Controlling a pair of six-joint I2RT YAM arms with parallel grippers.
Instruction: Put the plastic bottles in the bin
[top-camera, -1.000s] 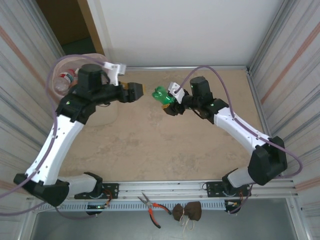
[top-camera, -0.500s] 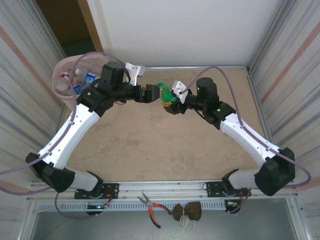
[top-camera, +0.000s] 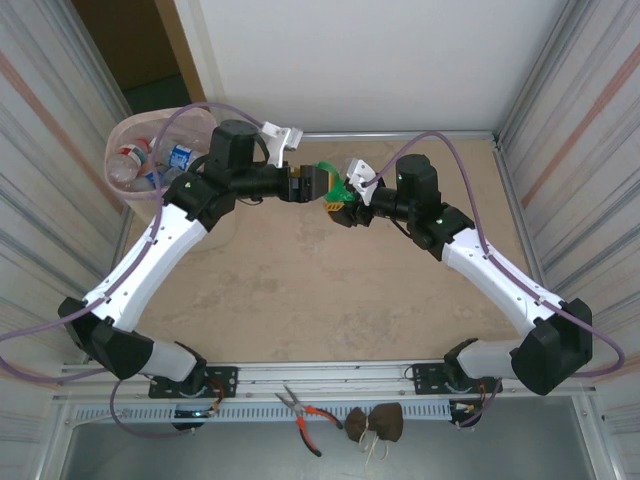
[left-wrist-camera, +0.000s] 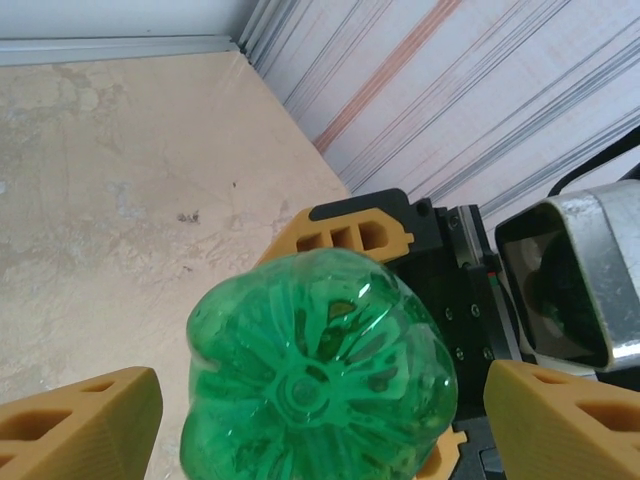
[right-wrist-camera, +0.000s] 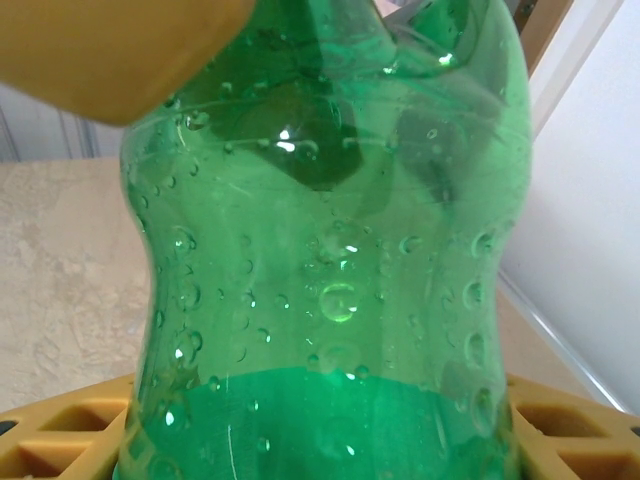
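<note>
Beige marbled table fills the floor of a cell with ribbed metal walls on both sides and a white wall at the far end. At the far left corner stands the bin, with several bottles lying in it, red and blue labels showing through the pink plastic. Near the far middle of the table the two arms meet head on. The right gripper is clamped on a green bottle, held off the table; in the right wrist view its yellow fingers press the wet, ribbed body from both sides. The left gripper faces the bottle's lobed base, its jaws spread wide to either side of it, and in the left wrist view a gap shows between each finger and the plastic, so it grips nothing. One of its fingers crosses the upper part of the bottle in the right wrist view. The left arm's wrist and forearm lie between the green bottle and the bin, with a purple cable looping over the bin's rim. On the near rail lie pliers and two brown pouches, well apart from both grippers.
</note>
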